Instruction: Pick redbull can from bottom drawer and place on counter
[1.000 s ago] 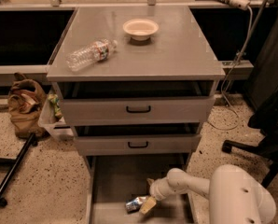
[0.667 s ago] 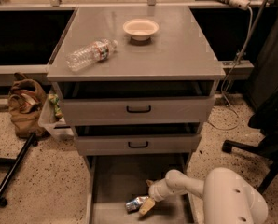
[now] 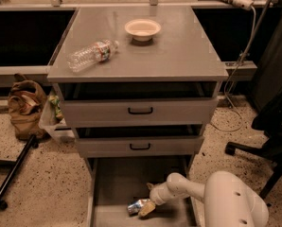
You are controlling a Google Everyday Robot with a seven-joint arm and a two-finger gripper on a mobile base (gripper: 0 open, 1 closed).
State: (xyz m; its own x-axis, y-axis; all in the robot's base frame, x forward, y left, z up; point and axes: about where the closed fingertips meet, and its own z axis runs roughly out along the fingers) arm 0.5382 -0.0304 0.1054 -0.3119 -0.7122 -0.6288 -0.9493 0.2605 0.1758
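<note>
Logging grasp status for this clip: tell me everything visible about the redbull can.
The redbull can is a slim, silver-blue metallic can lying on its side on the grey floor of the open bottom drawer. The tool, reaching into the drawer, sits against one end of it; it does not grip the can yet.

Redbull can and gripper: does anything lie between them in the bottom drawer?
Nothing. In the camera view the gripper sits right against the redbull can on the bottom drawer floor, with no gap showing.
</note>
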